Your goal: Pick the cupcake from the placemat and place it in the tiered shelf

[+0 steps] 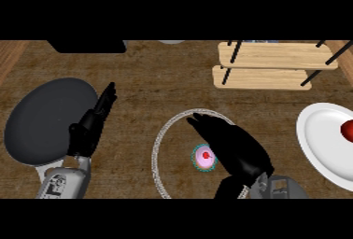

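A small cupcake [204,158] with pink icing, a red dot on top and a teal wrapper sits on a round brown placemat [160,154] with a pale rim, low in the middle of the view. My right hand [231,142] hovers just right of and above the cupcake, fingers relaxed and pointing up-left, not closed on it. The wooden tiered shelf [276,65] with black posts stands at the upper right. My left hand [93,121] rests open at the left, fingers pointing up, over the edge of a dark plate.
A dark grey round plate [45,119] lies at the left. A white plate [324,144] with a red fruit [347,130] sits at the right edge. A black object [86,45] is at the top left of the wooden counter.
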Action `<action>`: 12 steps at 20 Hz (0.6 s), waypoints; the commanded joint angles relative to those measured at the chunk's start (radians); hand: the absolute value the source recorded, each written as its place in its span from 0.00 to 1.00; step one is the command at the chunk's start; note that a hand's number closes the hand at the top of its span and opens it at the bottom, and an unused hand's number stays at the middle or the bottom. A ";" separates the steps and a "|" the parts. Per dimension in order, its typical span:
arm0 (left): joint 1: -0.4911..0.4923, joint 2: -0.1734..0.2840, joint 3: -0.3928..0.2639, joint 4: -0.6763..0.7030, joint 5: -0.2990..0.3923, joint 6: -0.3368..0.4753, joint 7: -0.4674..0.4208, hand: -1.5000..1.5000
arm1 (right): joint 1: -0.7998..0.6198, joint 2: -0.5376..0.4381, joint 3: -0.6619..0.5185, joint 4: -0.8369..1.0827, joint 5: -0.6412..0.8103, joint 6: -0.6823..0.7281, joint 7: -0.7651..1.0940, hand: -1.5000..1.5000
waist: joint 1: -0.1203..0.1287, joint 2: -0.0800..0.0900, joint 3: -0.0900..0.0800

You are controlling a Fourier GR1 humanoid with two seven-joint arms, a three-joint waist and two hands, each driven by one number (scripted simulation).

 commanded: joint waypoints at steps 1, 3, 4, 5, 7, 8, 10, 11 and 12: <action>0.061 0.005 0.016 -0.054 -0.012 -0.014 -0.007 0.50 | 0.058 -0.017 -0.017 -0.032 0.045 0.006 -0.052 0.00 | 0.000 -0.001 0.000; 0.033 0.000 0.028 -0.026 -0.010 -0.037 0.000 0.50 | 0.041 0.041 0.023 0.043 0.104 -0.030 -0.061 0.00 | 0.000 0.000 0.000; -0.013 -0.003 0.036 0.026 -0.031 -0.018 -0.012 0.50 | 0.066 0.041 0.053 0.068 0.140 -0.081 -0.086 0.00 | -0.001 0.000 0.000; -0.025 -0.012 0.044 0.069 -0.020 -0.026 -0.045 0.50 | 0.000 0.006 -0.038 0.151 0.110 -0.061 -0.156 0.00 | 0.000 0.001 0.000; 0.044 -0.045 -0.019 -0.114 -0.049 0.005 0.076 0.50 | 0.086 0.024 0.017 0.041 0.127 -0.032 -0.081 0.00 | 0.000 -0.001 0.000; -0.017 -0.051 0.022 0.017 -0.064 0.019 -0.005 0.50 | 0.060 0.051 0.030 0.080 0.162 -0.044 -0.098 0.00 | -0.001 0.000 0.000; -0.032 -0.051 0.025 0.036 -0.065 0.004 0.014 0.50 | 0.009 0.091 -0.013 0.080 0.135 0.023 -0.048 0.00 | -0.001 0.000 0.000; -0.061 -0.021 0.069 0.057 -0.031 -0.036 -0.005 0.50 | 0.014 0.067 -0.028 0.128 0.149 -0.004 -0.112 0.00 | -0.001 0.000 0.000; 0.003 -0.020 0.058 0.001 -0.036 -0.044 -0.008 0.50 | 0.065 0.060 -0.020 0.099 0.166 -0.025 -0.130 0.00 | 0.000 0.000 0.000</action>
